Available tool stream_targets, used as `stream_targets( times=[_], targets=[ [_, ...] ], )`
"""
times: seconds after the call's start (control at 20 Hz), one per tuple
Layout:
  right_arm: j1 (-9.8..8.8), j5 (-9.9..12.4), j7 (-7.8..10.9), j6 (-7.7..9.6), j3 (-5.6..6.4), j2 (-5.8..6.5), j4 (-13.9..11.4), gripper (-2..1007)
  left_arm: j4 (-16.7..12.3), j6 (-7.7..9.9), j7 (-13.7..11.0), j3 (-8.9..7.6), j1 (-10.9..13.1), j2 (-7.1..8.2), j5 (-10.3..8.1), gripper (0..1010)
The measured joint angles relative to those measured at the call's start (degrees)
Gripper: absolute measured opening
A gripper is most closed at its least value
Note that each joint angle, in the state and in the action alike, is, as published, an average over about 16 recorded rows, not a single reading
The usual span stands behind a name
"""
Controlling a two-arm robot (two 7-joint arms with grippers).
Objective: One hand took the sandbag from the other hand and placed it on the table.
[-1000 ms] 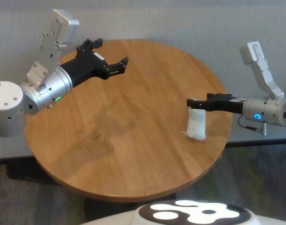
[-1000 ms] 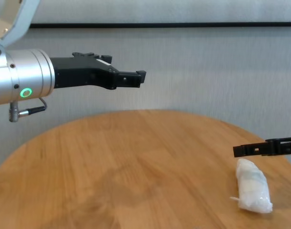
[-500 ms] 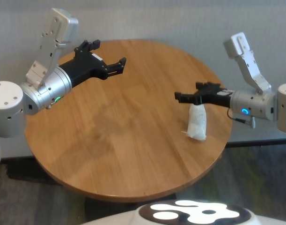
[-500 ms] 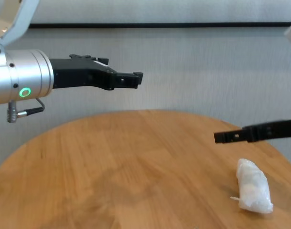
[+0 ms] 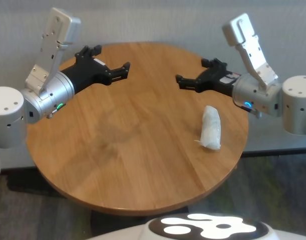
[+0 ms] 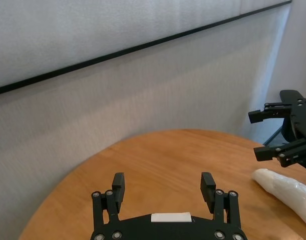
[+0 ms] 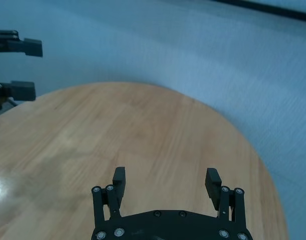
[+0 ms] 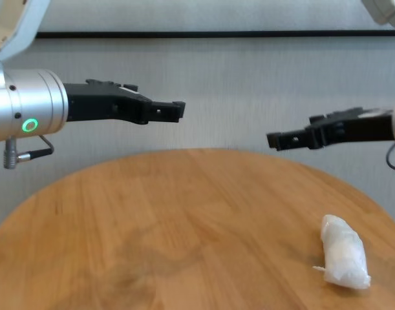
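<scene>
The sandbag (image 5: 211, 128) lies flat on the table (image 5: 137, 155) near its right edge, tail end toward me, with nothing touching it. It also shows in the chest view (image 8: 343, 260) and the left wrist view (image 6: 288, 189). My right gripper (image 5: 190, 70), with the blue light, is open and empty. It hovers above the table, beyond the sandbag (image 8: 291, 132). Its own view (image 7: 166, 177) shows bare table. My left gripper (image 5: 111, 57), with the green light, is open and empty above the table's far left (image 8: 178, 108) (image 6: 163, 182).
A grey wall (image 8: 236, 77) rises behind the round table. The sandbag lies a short way in from the table's right rim (image 5: 241, 145). My white and black body (image 5: 208, 227) is below the near edge. The two grippers face each other across the table.
My right gripper has lifted from just over the sandbag and moved up and back toward the far side. The sandbag has stayed on the table. My left gripper has drawn back slightly.
</scene>
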Motion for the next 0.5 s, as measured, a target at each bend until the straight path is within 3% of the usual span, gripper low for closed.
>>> stream_targets(
  times=[0.5],
  targets=[
    [0.32,-4.4,-1.66,-0.90,-0.90,-3.12,-4.2,1001,-1.8,5.60,2.8,-1.37,0.9,-0.73,0.96,1002]
  ],
)
